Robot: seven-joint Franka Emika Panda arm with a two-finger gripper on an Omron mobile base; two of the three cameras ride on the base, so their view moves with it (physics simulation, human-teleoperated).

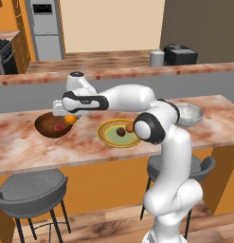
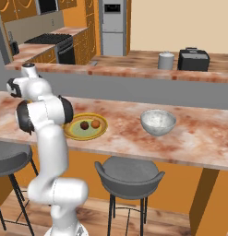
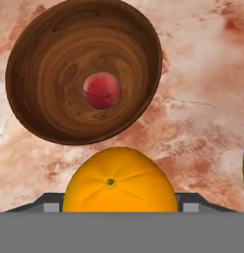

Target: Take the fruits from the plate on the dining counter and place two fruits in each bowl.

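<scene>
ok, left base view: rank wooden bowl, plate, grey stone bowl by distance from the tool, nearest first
1. Wooden bowl: just beside the tool, which holds the orange fruit by its rim.
2. Plate: mid-counter, to the right of the tool.
3. Grey stone bowl: far right, beyond the arm.

Gripper (image 1: 66,117) with orange fruit (image 1: 70,118) beside wooden bowl (image 1: 53,125)

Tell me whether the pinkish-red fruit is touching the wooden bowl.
Touching. The hand view shows the pinkish-red fruit resting on the floor of the wooden bowl.
</scene>
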